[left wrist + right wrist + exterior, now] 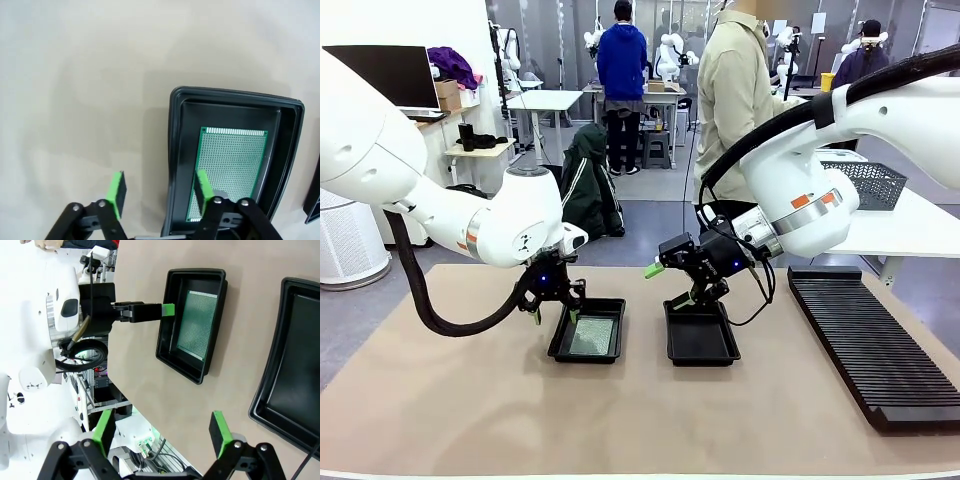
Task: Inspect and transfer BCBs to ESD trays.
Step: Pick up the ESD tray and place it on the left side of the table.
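Note:
Two black ESD trays lie side by side on the tan mat. The left tray (560,340) (175,150) (165,315) holds one green BCB (592,335) (232,165) (197,325) flat on its floor. My left gripper (552,305) (160,192) hangs low over that tray's outer rim. Its jaws stand apart, one finger (202,190) inside the tray above the board's edge and the other outside; neither touches the wall. The right tray (700,340) (295,365) has a bare floor. My right gripper (667,286) (161,430) hovers above its far left corner, open and holding nothing.
A long ribbed black rack (865,345) lies along the mat's right side. A grey mesh basket (875,183) sits on the white table behind it. A person (740,100) stands at the far side. Bare mat stretches in front of the trays.

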`<state>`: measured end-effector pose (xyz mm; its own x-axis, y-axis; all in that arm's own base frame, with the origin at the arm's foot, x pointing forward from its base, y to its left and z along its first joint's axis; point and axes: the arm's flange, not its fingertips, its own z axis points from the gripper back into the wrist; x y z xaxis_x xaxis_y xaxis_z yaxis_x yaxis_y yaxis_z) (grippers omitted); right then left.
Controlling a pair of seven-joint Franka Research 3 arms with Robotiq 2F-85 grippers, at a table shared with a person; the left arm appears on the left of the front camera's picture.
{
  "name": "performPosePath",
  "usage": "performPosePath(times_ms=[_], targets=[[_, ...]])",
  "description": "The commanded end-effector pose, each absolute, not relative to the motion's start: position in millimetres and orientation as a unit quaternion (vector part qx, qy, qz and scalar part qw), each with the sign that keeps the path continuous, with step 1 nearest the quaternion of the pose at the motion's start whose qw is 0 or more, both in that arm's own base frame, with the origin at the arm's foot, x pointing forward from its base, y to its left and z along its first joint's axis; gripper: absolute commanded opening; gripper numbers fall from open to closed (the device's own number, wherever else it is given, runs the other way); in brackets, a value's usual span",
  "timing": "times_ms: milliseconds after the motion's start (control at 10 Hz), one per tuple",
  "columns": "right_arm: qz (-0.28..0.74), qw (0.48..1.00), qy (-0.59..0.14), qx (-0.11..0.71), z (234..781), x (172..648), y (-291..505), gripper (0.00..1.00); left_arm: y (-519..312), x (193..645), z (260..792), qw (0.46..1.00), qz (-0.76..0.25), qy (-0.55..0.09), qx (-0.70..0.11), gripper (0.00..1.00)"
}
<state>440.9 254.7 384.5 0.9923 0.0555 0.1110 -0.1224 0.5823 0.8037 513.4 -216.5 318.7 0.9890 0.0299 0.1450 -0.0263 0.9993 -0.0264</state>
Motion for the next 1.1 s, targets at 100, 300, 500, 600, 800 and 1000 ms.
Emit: performPosePath(times_ms=[100, 300, 500, 600, 800, 1000], targets=[[0.050, 0.889, -0.038, 0.454, 385.1, 440.1, 254.5, 1.00, -221.7, 513.1, 314.1, 0.996, 0.018, -0.087, -0.008, 0.27], [0.050, 0.889, -0.038, 0.454, 385.1, 440.1, 254.5, 1.00, -221.7, 512.6, 313.8, 0.996, 0.017, -0.085, -0.016, 0.00], [0.050, 0.889, -0.038, 0.454, 385.1, 440.1, 254.5, 1.00, -220.9, 510.8, 314.2, 0.996, 0.018, -0.081, -0.019, 0.00], [0.050, 0.889, -0.038, 0.454, 385.1, 440.1, 254.5, 1.00, -220.0, 510.5, 313.7, 0.997, 0.020, -0.078, -0.020, 0.04], [0.050, 0.889, -0.038, 0.454, 385.1, 440.1, 254.5, 1.00, -218.9, 511.5, 310.7, 0.997, 0.025, -0.069, -0.020, 0.00], [0.050, 0.889, -0.038, 0.454, 385.1, 440.1, 254.5, 1.00, -218.0, 511.4, 312.5, 0.997, 0.029, -0.063, -0.023, 0.00]])
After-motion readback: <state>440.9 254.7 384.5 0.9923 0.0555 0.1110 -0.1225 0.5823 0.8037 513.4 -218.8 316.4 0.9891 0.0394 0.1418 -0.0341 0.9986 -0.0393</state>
